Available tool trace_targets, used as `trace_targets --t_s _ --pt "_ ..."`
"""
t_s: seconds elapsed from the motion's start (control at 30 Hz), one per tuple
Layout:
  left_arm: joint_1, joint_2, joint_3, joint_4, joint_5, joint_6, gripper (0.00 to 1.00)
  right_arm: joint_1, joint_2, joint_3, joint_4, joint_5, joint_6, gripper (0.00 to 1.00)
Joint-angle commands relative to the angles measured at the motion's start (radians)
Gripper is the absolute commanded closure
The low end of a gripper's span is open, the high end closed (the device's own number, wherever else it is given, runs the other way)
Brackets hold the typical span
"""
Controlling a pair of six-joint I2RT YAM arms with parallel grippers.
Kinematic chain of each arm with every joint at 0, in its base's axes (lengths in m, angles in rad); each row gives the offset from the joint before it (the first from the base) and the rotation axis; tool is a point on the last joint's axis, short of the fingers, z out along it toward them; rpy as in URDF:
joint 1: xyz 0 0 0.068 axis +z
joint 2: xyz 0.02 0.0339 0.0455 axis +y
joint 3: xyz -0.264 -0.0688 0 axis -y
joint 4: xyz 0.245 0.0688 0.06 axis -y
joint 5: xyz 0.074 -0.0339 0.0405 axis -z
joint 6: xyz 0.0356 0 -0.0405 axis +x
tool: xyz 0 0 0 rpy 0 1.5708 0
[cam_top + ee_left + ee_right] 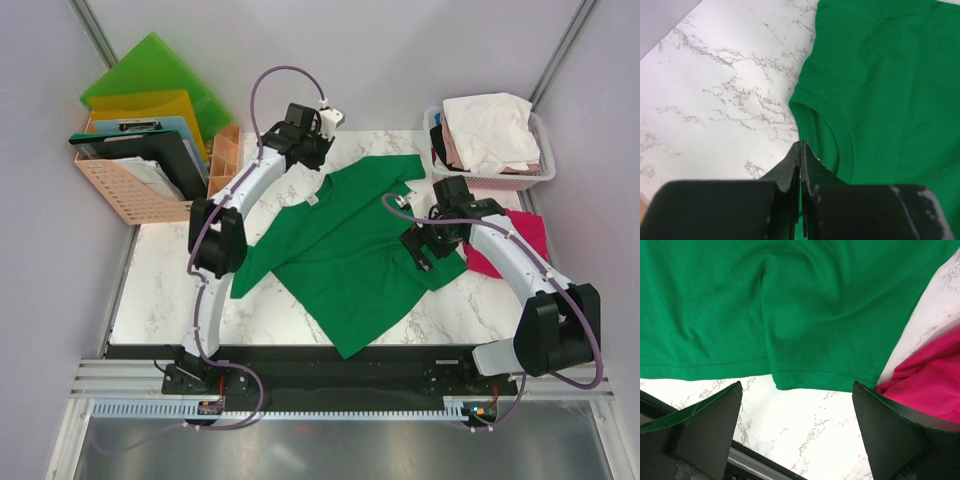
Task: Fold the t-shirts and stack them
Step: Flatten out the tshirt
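A deep green t-shirt point(350, 250) lies spread at an angle across the marble table point(160, 290). My left gripper point(312, 155) is at its far edge by the collar. In the left wrist view the left gripper point(800, 144) is shut, with the green t-shirt point(890, 75) below the jaws. My right gripper point(425, 250) hovers open over the shirt's right edge. In the right wrist view the right gripper point(796, 387) frames bare marble just below the green t-shirt's point(790, 300) hem. A magenta t-shirt point(520, 240) point(935, 375) lies crumpled to the right.
A pink basket point(540, 178) at the back right holds white cloth point(490, 130) and some pale pink cloth. At the back left a peach crate point(120, 190) holds folders and clipboards, with a small peach organiser point(225, 155) beside it. The table's dark front rail point(330, 355) runs along the near edge.
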State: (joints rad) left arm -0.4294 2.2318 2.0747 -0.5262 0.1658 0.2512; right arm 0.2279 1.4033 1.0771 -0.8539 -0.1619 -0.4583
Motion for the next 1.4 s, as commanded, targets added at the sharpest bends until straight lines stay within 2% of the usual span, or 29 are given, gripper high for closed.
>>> trace_targets --t_s 0.0,0.07,0.13,0.27,0.43,0.67,1.0,1.17,1.37 --pt "0.000 0.153 0.206 -0.182 0.029 0.036 0.98 -0.002 -0.032 0.003 0.019 0.007 0.033 0.02" --pt "-0.003 0.205 0.301 -0.208 0.047 0.025 0.98 -0.004 -0.039 -0.005 0.016 0.019 0.036 0.02" --pt "-0.008 0.253 0.334 -0.221 0.058 0.013 0.98 -0.004 -0.040 -0.006 0.007 0.024 0.032 0.02" --pt "-0.034 0.256 0.270 -0.225 0.129 0.002 0.98 -0.004 -0.041 0.001 0.001 0.032 0.032 0.02" --pt "-0.086 0.255 0.206 -0.216 0.144 0.037 0.98 -0.004 -0.018 0.012 0.003 0.018 0.035 0.02" --pt "-0.150 0.339 0.245 -0.221 0.107 0.060 0.98 -0.004 -0.018 -0.031 0.016 -0.013 0.038 0.02" --pt "-0.147 0.390 0.223 -0.235 0.107 0.034 0.98 -0.004 -0.067 -0.062 0.016 -0.007 0.027 0.02" --pt "-0.140 0.358 0.144 -0.239 0.090 0.008 0.98 -0.006 -0.076 -0.059 0.012 -0.004 0.024 0.02" --pt "-0.036 0.342 0.104 -0.232 0.126 -0.052 0.98 -0.007 -0.093 -0.065 0.003 -0.011 0.023 0.02"
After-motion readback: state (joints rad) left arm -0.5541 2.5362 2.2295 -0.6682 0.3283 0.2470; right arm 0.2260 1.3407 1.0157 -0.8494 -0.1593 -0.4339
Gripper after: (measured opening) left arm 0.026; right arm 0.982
